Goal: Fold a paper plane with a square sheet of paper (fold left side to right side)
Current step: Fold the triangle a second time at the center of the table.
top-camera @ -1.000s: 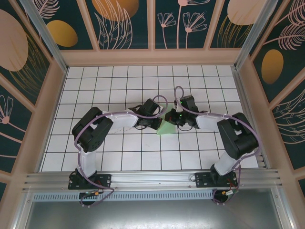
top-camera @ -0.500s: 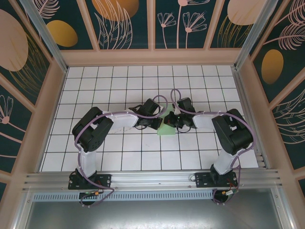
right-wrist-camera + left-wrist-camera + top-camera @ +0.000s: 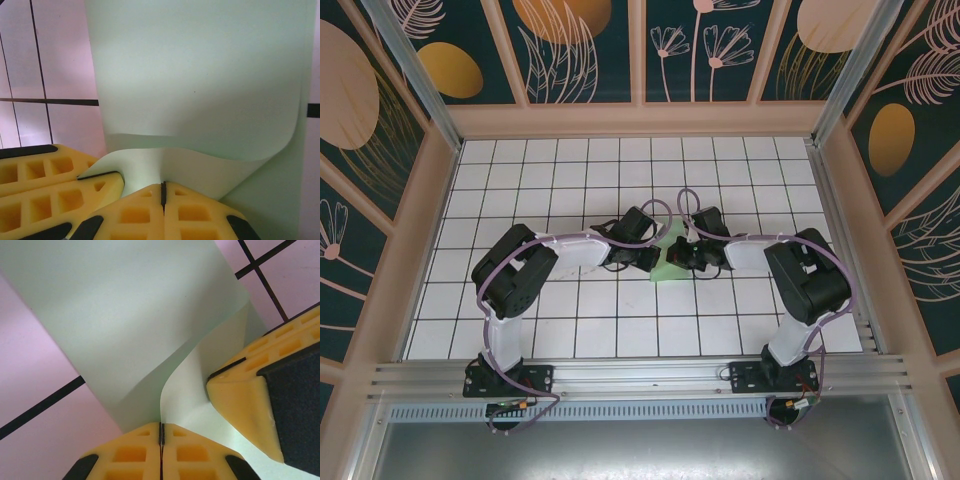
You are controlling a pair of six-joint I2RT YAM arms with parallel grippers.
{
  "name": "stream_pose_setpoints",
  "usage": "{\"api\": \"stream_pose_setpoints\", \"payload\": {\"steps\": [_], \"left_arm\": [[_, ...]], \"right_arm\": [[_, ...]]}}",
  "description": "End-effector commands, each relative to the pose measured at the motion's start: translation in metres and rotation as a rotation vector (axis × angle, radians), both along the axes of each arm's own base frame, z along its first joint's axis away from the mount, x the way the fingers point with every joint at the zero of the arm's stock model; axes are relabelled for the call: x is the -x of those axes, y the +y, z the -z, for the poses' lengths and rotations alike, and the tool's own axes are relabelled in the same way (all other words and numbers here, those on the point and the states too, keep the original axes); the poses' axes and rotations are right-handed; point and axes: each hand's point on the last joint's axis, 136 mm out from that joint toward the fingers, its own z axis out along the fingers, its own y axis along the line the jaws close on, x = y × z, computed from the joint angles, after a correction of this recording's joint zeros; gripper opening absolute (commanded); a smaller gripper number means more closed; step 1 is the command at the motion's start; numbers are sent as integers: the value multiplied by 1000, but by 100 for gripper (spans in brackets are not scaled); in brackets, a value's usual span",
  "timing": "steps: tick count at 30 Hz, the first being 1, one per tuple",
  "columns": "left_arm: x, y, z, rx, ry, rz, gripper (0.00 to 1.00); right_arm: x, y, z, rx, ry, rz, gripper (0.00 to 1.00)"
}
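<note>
Inspector: Casings?

Owner: My left arm point(image 3: 515, 275) and my right arm point(image 3: 805, 285) are built alike, with bulky glossy black joint housings and white link shells between them. Each stands on a black base plate point(image 3: 505, 378).

Inspector: Wiring?

Owner: One purple cable point(image 3: 663, 210) per arm, routed outside the shells in loose loops.

Inspector: End tooling?

Owner: My left gripper point(image 3: 161, 427) and my right gripper point(image 3: 163, 186) match. Both have yellow moulded fingers point(image 3: 240, 395) with rectangular recessed pockets on the faces and rounded black strips along the outer edges.
</note>
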Motion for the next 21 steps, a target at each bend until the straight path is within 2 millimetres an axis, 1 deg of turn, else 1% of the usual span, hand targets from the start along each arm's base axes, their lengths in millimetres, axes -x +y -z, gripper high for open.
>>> {"api": "stream_pose_setpoints", "payload": {"steps": [1, 6, 8, 11, 16, 19, 21], "left_arm": [[7, 12, 8, -58, 33, -5, 12], [-1, 15, -19, -43, -25, -41, 27], [-2, 18, -30, -36, -46, -56, 31], [2, 17, -46, 4, -56, -58, 32], [26, 2, -63, 148, 10, 17, 30], [42, -12, -67, 252, 79, 78, 29], [49, -17, -64, 289, 117, 97, 29]], "right_arm": [[16, -14, 23, 80, 49, -1, 0], [18, -14, 26, 79, 55, -3, 0], [18, -14, 26, 80, 54, -2, 0], [18, -14, 25, 82, 52, -5, 0], [17, -14, 24, 81, 50, -6, 0], [17, -14, 24, 82, 50, -8, 0], [17, -14, 24, 85, 49, -10, 0]]}}
